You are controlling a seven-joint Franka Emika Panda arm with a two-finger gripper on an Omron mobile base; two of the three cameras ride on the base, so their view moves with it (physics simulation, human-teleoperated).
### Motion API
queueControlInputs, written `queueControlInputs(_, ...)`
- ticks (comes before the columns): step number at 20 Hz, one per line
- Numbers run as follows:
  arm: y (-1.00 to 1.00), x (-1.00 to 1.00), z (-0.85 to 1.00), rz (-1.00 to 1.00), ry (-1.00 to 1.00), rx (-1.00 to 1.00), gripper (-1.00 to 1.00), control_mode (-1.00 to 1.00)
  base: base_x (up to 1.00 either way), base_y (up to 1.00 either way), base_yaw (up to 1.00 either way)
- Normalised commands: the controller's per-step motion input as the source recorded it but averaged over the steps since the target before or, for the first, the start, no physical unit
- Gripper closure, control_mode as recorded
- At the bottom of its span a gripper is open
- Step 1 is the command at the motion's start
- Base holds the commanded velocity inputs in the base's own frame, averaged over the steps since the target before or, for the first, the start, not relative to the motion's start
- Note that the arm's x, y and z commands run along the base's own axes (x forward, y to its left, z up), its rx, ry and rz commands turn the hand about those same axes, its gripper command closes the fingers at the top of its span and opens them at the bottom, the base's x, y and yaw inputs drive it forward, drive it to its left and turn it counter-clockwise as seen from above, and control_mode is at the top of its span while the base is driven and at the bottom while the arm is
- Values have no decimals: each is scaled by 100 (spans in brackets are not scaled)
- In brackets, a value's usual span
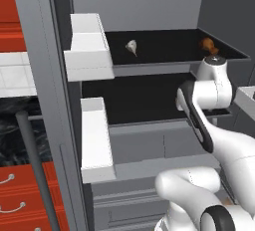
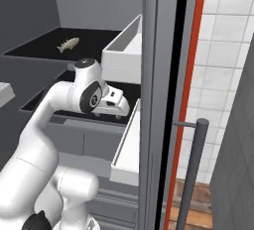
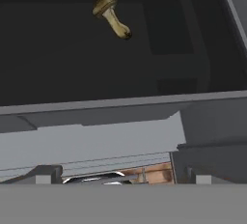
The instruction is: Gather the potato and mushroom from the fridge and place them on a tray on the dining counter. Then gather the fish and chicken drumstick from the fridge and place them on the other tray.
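The fridge [image 1: 149, 6] was seen standing open, its grey walls enclosing two dark shelves, with white door bins [image 1: 89, 46] hung on the opened door at the left of the left base view. On the upper shelf [image 1: 169, 46] a pale fish [image 1: 132, 47] was lying toward the left, and a brown chicken drumstick [image 1: 209, 46] was lying well apart from it, near the right wall. The same fish [image 2: 67, 44] was shown in the right base view, on the upper shelf behind the arm. On the lower shelf [image 3: 72, 63] a tan mushroom [image 3: 112, 17] was seen through the hand camera, lying on its side toward the back, cap to the upper left and stem pointing to the lower right, with bare dark shelf around it. The arm was reached into the fridge at the level of the lower shelf, its wrist bent forward. The gripper [image 2: 113, 106] was held out in front of that shelf, well short of the mushroom; its fingers were spread wide apart and nothing was held between them. A long vertical bar handle [image 2: 191, 174] was visible on the door at the right.
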Motion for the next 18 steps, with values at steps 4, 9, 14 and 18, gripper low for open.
queueControlInputs(4,0,39,-20,2,0,-2,-100,-100,0,0,0)
queueControlInputs(9,-4,33,-9,1,0,-2,-100,-100,0,0,0)
queueControlInputs(14,-11,15,-4,0,-2,-5,-100,-100,0,0,0)
queueControlInputs(18,-7,22,-9,0,-2,-3,-100,-100,0,0,0)
